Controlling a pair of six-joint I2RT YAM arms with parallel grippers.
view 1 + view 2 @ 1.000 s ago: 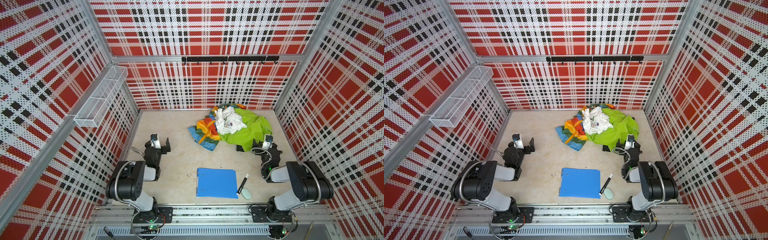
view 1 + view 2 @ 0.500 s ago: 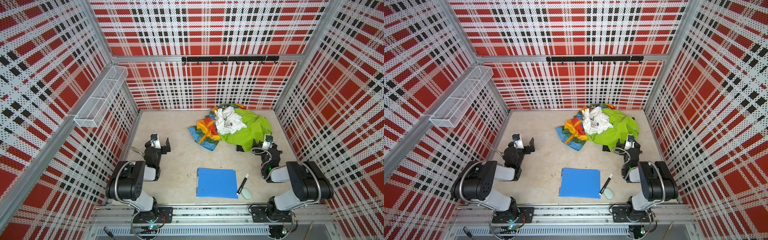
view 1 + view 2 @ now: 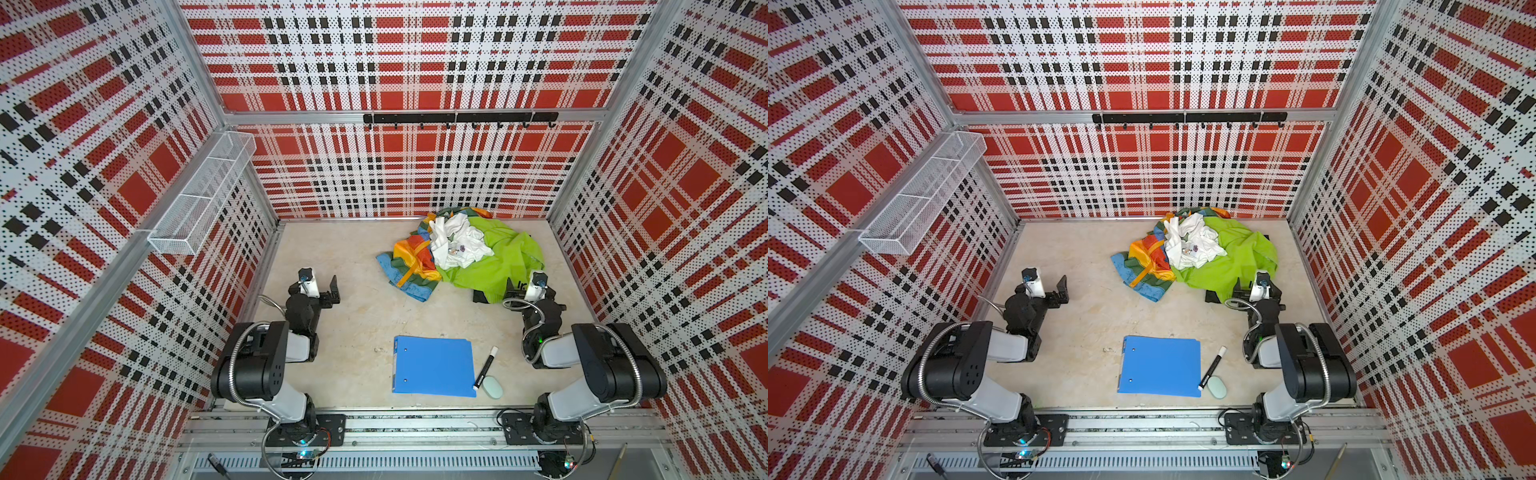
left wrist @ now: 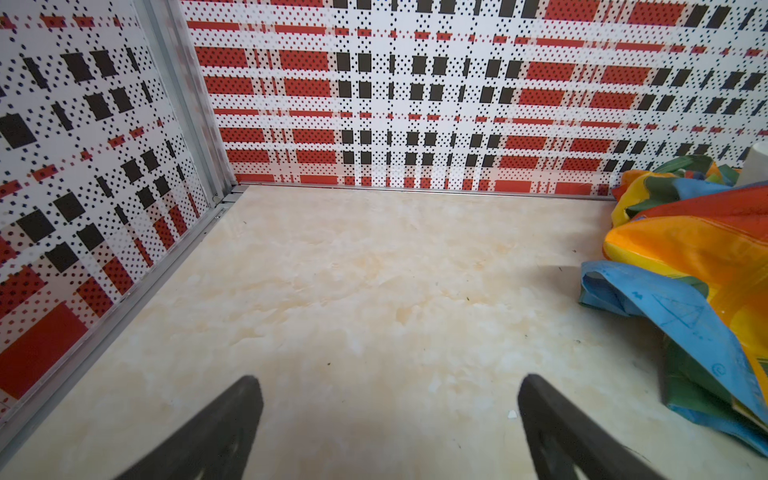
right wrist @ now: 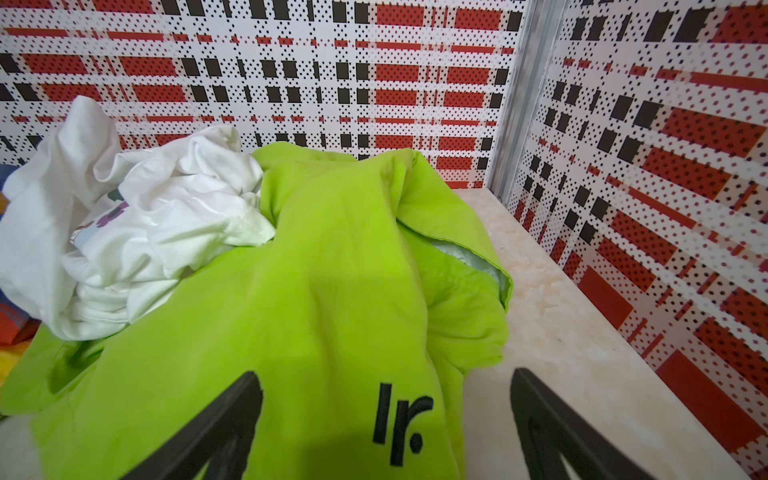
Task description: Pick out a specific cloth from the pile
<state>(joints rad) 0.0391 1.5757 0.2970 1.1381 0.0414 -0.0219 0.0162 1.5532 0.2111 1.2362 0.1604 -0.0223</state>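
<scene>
Reaching step. The green cloth forms the right side of the pile, upper right of the surface in both top views. The right hand, wide and empty, straddles its lettered edge. The left hand is wide and empty. Next, probably: lower and pinch green only.

You see 1 blue folder flat on the floor, 1 marker just beside it, 1 pale oval alongside.

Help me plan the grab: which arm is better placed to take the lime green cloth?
Right. The open right claw is poised at the lime green cloth, by its lettering; the open left claw faces bare floor beside the rainbow cloth.
</scene>
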